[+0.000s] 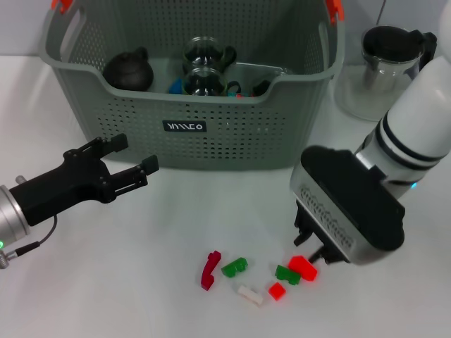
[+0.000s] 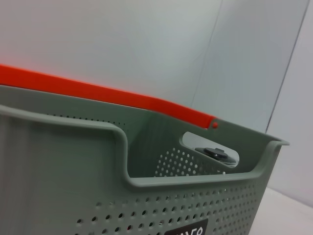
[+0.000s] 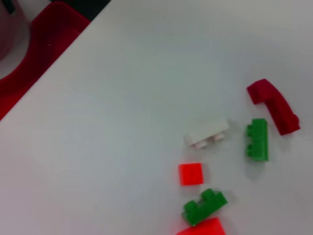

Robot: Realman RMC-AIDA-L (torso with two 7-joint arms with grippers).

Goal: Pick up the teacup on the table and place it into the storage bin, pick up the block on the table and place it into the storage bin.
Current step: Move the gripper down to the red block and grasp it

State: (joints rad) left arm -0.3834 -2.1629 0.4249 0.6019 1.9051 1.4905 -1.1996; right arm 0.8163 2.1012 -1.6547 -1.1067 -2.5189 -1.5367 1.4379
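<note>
The storage bin [image 1: 190, 134] stands at the back of the table, and its wall and orange clip [image 2: 98, 93] fill the left wrist view. Two glass teacups [image 1: 209, 53] sit inside it. No teacup shows on the table. Several small blocks lie at the front: a bright red block [image 1: 303, 267] [image 3: 203, 227], two green ones [image 1: 234, 266] [image 1: 287, 273], a white one [image 1: 250, 294], a small red one [image 1: 276, 290] and a dark red curved one [image 1: 209, 270]. My right gripper [image 1: 315, 248] hangs nearly closed just above the bright red block. My left gripper [image 1: 134, 158] is open and empty before the bin's front wall.
A dark round teapot [image 1: 129, 70] and other small items also lie in the bin. A glass teapot with a black lid [image 1: 391, 56] stands right of the bin, behind my right arm. A red object [image 3: 44, 44] lies beyond the table's edge.
</note>
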